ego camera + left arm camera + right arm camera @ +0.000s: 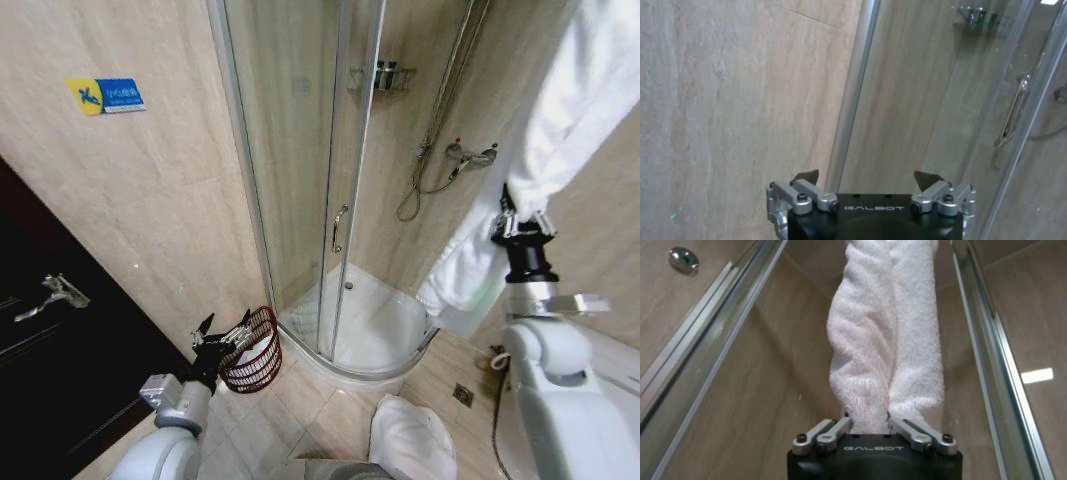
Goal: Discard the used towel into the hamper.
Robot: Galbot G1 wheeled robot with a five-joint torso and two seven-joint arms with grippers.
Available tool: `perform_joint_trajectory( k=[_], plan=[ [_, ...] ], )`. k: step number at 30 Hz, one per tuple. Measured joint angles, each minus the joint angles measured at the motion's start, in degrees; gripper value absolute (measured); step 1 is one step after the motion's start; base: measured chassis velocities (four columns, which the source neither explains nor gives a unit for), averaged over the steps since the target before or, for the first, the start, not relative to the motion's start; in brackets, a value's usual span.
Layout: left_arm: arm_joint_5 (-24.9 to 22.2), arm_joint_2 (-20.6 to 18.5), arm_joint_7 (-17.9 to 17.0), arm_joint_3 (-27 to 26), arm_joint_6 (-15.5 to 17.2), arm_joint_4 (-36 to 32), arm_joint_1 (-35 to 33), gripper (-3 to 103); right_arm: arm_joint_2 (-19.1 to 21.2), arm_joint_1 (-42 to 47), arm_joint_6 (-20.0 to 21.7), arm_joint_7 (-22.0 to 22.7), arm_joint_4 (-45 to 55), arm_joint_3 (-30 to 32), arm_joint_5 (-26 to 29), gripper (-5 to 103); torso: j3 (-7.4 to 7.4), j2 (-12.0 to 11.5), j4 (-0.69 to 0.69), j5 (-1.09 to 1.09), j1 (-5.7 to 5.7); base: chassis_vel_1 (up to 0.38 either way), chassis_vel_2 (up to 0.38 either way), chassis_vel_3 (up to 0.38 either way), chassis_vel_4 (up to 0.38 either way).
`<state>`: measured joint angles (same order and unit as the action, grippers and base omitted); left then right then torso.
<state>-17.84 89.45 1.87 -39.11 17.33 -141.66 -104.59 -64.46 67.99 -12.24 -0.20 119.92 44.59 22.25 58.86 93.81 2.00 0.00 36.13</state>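
The white towel (560, 130) hangs bunched and twisted at the right of the shower. The reddish-brown wire hamper (254, 350) stands upright on the floor tiles beside the shower base, something white inside.

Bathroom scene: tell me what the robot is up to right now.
The right gripper is shut on a white towel, holding it raised at the right beside the shower enclosure. The left gripper is open and empty, held low next to the hamper, which stands on the floor by the shower's base. Another white towel lies on the floor tiles. The held towel is not yet in the hamper.
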Motion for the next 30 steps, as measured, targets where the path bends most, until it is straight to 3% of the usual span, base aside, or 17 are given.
perform_joint_trajectory(
  k=[5,9,16,30],
  plan=[
    [0.0,0.0,0.0,0.0,0.0,0.0,0.0,97,-3.8,0.8,-5.5,-1.7,-4.0,-2.2,-6.1,12,0.0,0.0,0.01,0.02,0.0,0.0,0.0,0.0,0.0],
    [0.0,0.0,0.0,0.0,0.0,0.0,0.0,97,-5.3,1.8,-6.9,-2.2,-4.9,-2.5,-7.5,12,0.0,0.0,0.01,0.0,0.0,0.0,0.0,0.0,0.0],
    [0.0,0.0,0.0,0.0,0.0,0.0,0.0,97,-9.6,7.4,-13.6,-3.8,-5.8,-3.6,-13.7,12,0.0,0.0,0.0,0.0,0.0,0.0,0.0,0.0,0.0],
    [0.0,0.0,0.0,0.0,0.0,0.0,0.0,97,-14.0,9.5,-20.4,-4.5,-10.9,-4.6,-19.1,12,0.0,0.0,0.0,-0.01,0.0,0.0,0.0,0.0,0.0]
  ],
)
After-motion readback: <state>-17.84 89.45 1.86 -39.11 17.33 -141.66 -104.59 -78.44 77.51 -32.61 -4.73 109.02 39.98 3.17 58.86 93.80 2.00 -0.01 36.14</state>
